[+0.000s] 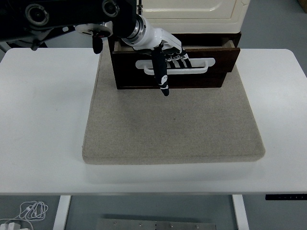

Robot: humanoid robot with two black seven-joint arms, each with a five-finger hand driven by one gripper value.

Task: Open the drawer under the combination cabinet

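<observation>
Dark brown drawer (192, 79), white handle (201, 65); beige mat (172, 124); white table (43, 120).

Left robot hand (165, 52), fingers curled, thumb pointing down.

No text, label, brand, number or sign can be read anywhere in view.
</observation>
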